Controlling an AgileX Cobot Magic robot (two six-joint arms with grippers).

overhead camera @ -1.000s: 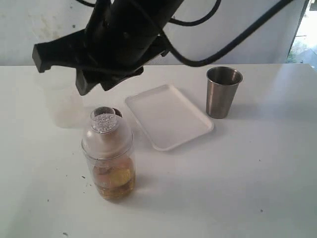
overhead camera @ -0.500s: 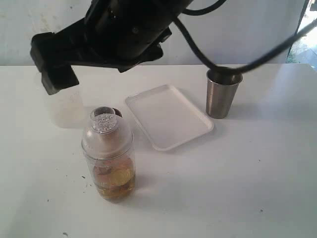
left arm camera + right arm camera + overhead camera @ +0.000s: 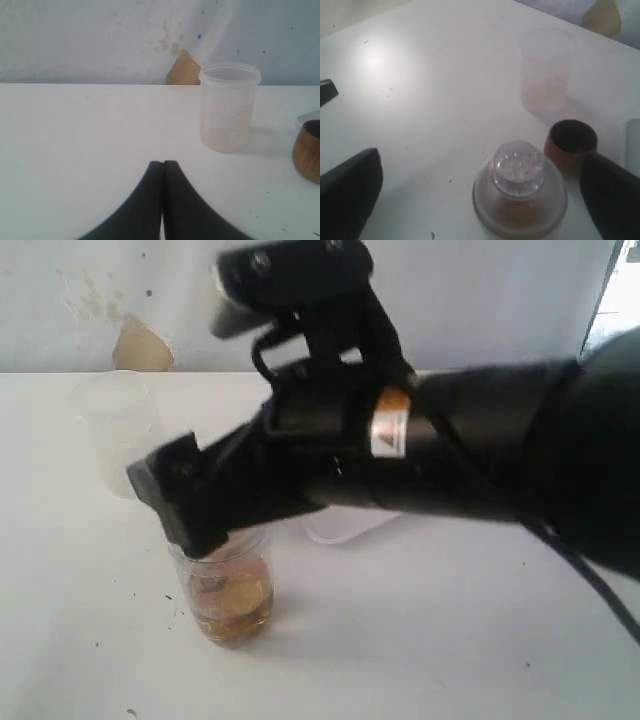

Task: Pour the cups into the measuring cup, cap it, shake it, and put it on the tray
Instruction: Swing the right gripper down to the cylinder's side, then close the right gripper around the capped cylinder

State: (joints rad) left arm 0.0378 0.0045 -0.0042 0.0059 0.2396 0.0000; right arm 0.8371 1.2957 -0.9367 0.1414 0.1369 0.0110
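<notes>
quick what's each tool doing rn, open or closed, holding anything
Left tool: closed, holding nothing.
Right tool: open, one finger on either side of the capped cup, not gripping it.

White table (image 3: pixel 450 640), a few dark specks on it, and right below the right gripper (image 3: pixel 482 200) stands the capped measuring cup (image 3: pixel 232 595), amber liquid inside. Just past it from the gripper sits the wooden cup (image 3: pixel 571 142). The frosted beaker (image 3: pixel 545 75) stands farther out, and a sliver of tray (image 3: pixel 307 119) shows beside the wooden cup.
</notes>
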